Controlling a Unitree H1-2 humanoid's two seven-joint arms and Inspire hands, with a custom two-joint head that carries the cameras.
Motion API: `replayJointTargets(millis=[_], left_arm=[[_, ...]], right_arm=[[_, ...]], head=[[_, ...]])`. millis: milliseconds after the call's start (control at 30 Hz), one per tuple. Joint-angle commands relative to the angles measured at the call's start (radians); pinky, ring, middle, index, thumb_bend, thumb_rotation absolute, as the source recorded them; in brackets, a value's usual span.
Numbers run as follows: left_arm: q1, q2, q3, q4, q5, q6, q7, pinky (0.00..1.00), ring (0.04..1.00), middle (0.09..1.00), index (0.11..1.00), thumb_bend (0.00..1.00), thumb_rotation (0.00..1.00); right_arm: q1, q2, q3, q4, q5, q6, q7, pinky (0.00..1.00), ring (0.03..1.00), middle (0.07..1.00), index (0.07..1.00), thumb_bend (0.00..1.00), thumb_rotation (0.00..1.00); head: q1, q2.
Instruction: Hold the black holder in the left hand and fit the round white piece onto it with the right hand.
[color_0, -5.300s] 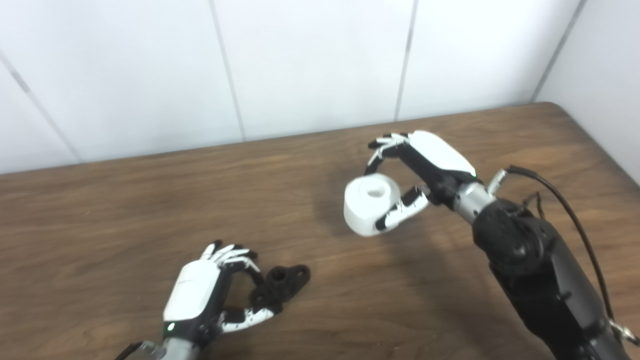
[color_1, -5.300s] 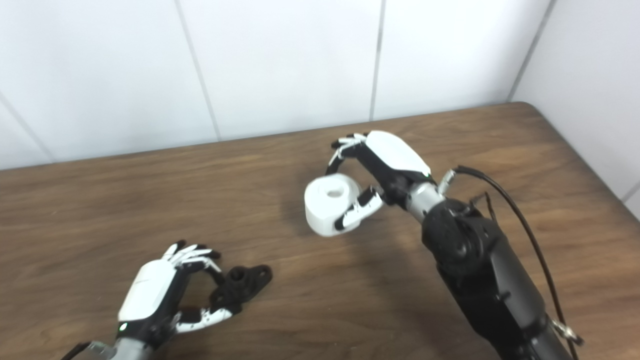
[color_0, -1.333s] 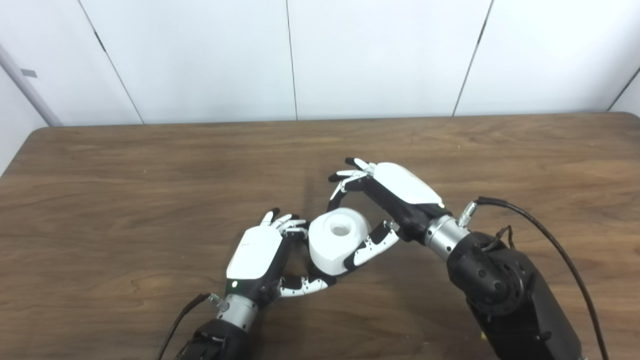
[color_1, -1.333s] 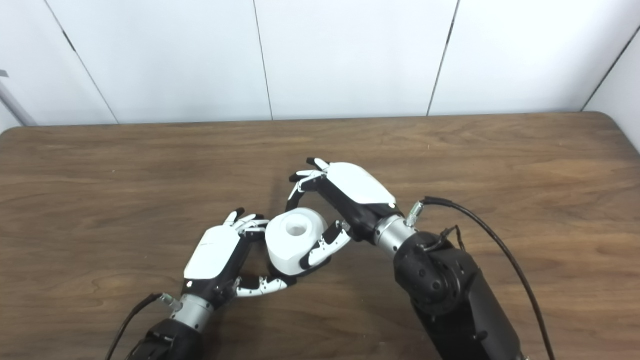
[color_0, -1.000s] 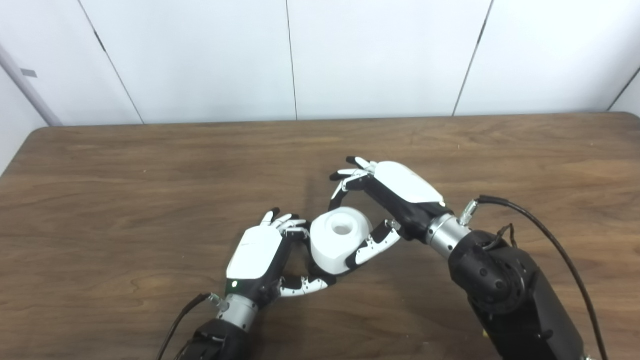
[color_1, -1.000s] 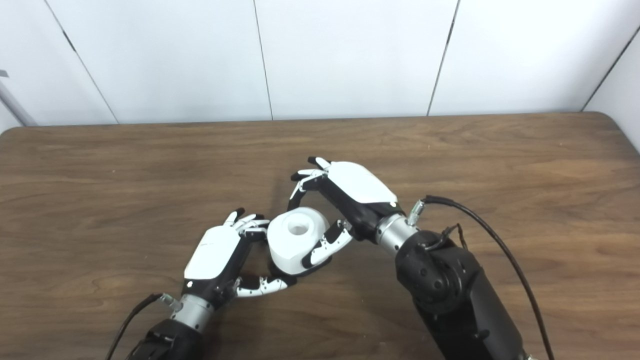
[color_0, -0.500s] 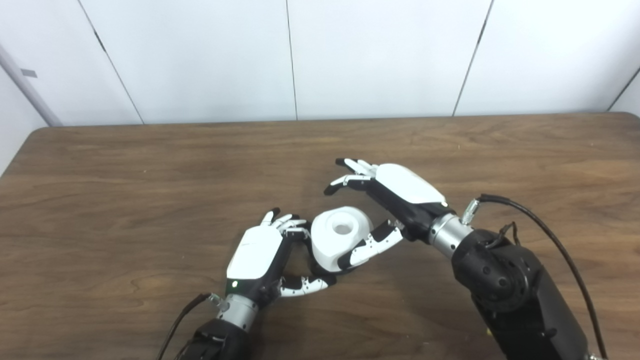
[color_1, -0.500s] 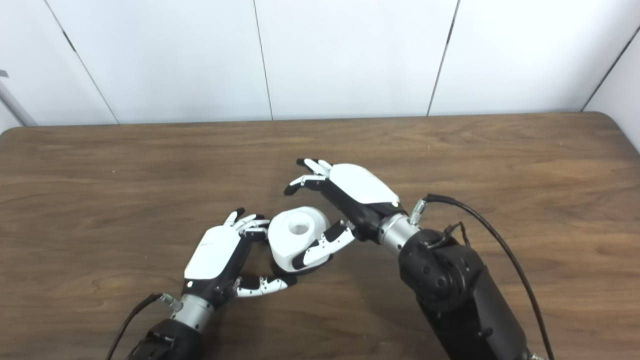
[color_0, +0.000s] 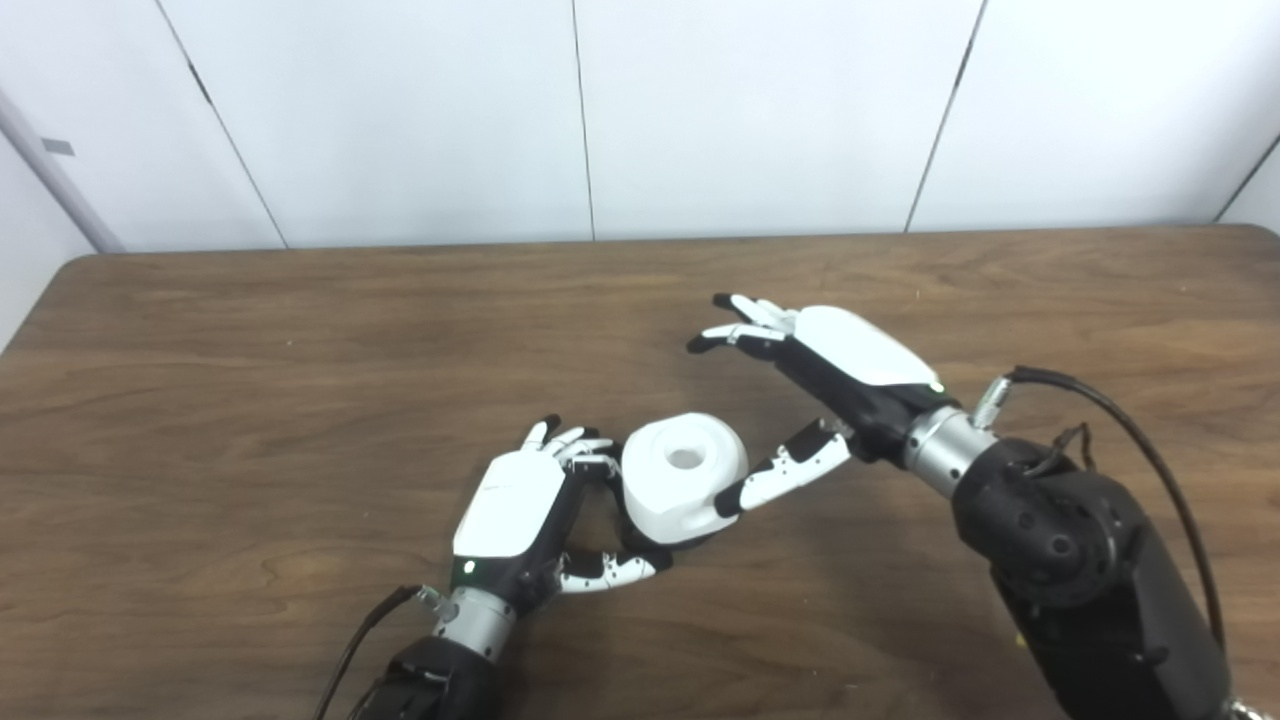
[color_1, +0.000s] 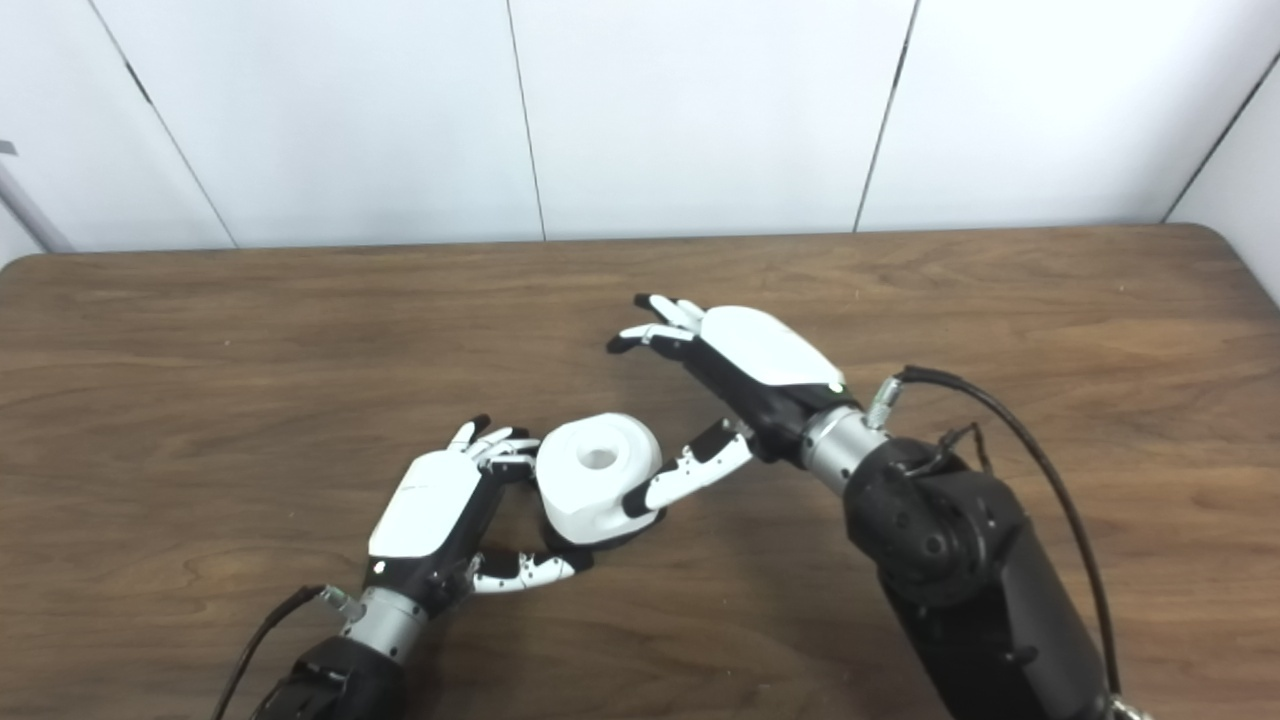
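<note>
My right hand (color_0: 840, 365) has its fingers (color_0: 735, 320) spread wide above the table (color_0: 200, 400), holding nothing, the thumb tip just at the side of the round white piece (color_0: 683, 475). That piece sits by my left hand (color_0: 520, 510), whose fingers (color_0: 570, 445) and thumb curl in under it. The black holder is almost wholly hidden beneath the white piece, only a dark sliver showing at its lower edge, so I judge rather than see that the left hand is clamped on it. The piece looks seated, its centre hole facing up. To finish well, I would keep the left grip steady, draw the right thumb clear sideways without nudging the piece, and check for tilt.
</note>
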Motion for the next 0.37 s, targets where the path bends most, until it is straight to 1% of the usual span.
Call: replayJointTargets(millis=[0, 167, 200, 233, 333], left_arm=[[-0.007, 0.007, 0.001, 0.001, 0.01, 0.021, -0.023, 1.0, 0.885, 0.788, 0.492, 0.52, 0.06], [-0.008, 0.009, 0.013, -0.01, 0.005, 0.03, -0.041, 1.0, 0.884, 0.792, 0.497, 0.52, 0.08], [-0.009, 0.01, 0.015, -0.011, 0.002, 0.028, -0.042, 1.0, 0.883, 0.795, 0.583, 0.68, 0.14], [-0.009, 0.011, 0.017, -0.011, 0.001, 0.027, -0.043, 1.0, 0.883, 0.799, 0.641, 0.78, 0.19], [-0.01, 0.012, 0.025, -0.016, -0.011, 0.032, -0.055, 1.0, 0.889, 0.815, 0.7, 0.87, 0.24]], right_arm=[[-0.028, -0.014, -0.025, -0.052, 0.016, 0.005, 0.005, 1.0, 1.0, 1.0, 0.868, 1.0, 0.41], [-0.01, -0.034, -0.048, -0.07, 0.036, 0.016, 0.013, 1.0, 1.0, 1.0, 0.876, 1.0, 0.41], [-0.008, -0.035, -0.049, -0.07, 0.035, 0.018, 0.013, 1.0, 1.0, 1.0, 0.878, 1.0, 0.41], [-0.007, -0.036, -0.05, -0.07, 0.034, 0.02, 0.014, 1.0, 1.0, 1.0, 0.879, 1.0, 0.42], [0.0, -0.035, -0.057, -0.07, 0.041, 0.027, 0.008, 1.0, 1.0, 1.0, 0.878, 1.0, 0.41]], head=[[-0.001, 0.001], [0.0, 0.0], [0.002, 0.0], [0.002, 0.0], [0.006, -0.001]])
